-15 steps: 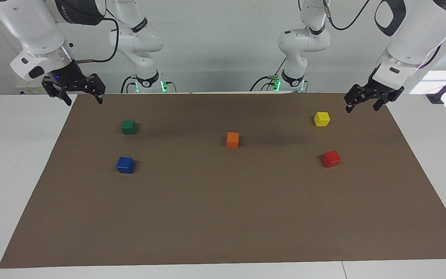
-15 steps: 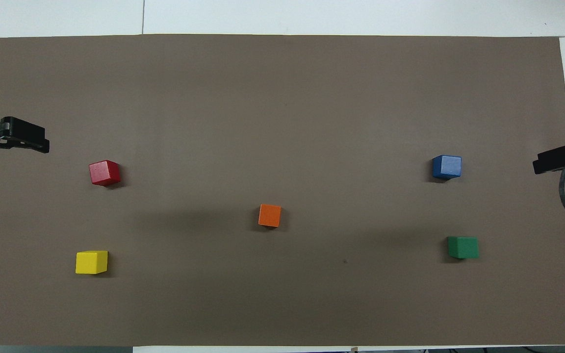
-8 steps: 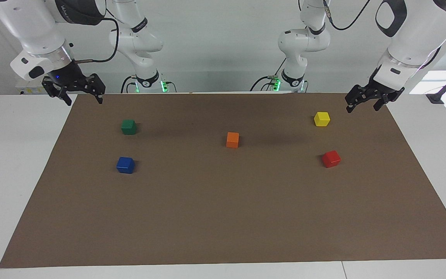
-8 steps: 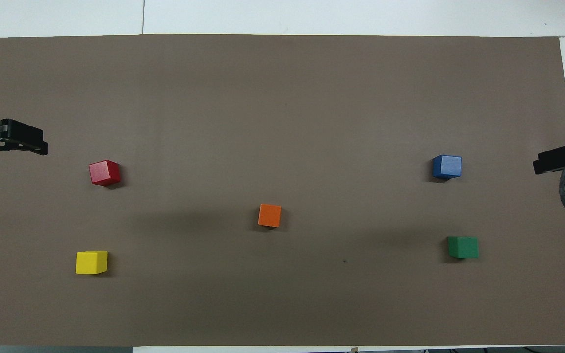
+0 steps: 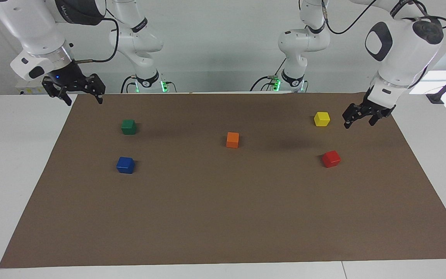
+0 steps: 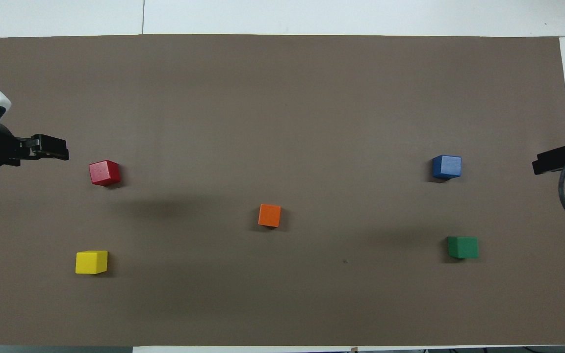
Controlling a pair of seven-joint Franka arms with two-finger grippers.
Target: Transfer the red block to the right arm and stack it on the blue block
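Note:
The red block (image 5: 331, 159) lies on the brown mat toward the left arm's end; it also shows in the overhead view (image 6: 104, 172). The blue block (image 5: 125, 165) lies toward the right arm's end, also in the overhead view (image 6: 446, 166). My left gripper (image 5: 358, 121) is open and empty, raised over the mat's edge beside the red block; the overhead view shows its tips (image 6: 61, 153) close beside the red block. My right gripper (image 5: 84, 99) is open and empty, waiting over the mat's corner by its base; its tip shows in the overhead view (image 6: 542, 165).
A yellow block (image 5: 321, 119), an orange block (image 5: 232, 140) in the middle and a green block (image 5: 129, 126) also lie on the mat (image 5: 223, 217). Two smaller white arms (image 5: 145, 77) stand at the robots' edge of the table.
My left arm has come down and swung inward over the mat toward the red block. The right arm and all blocks have not moved.

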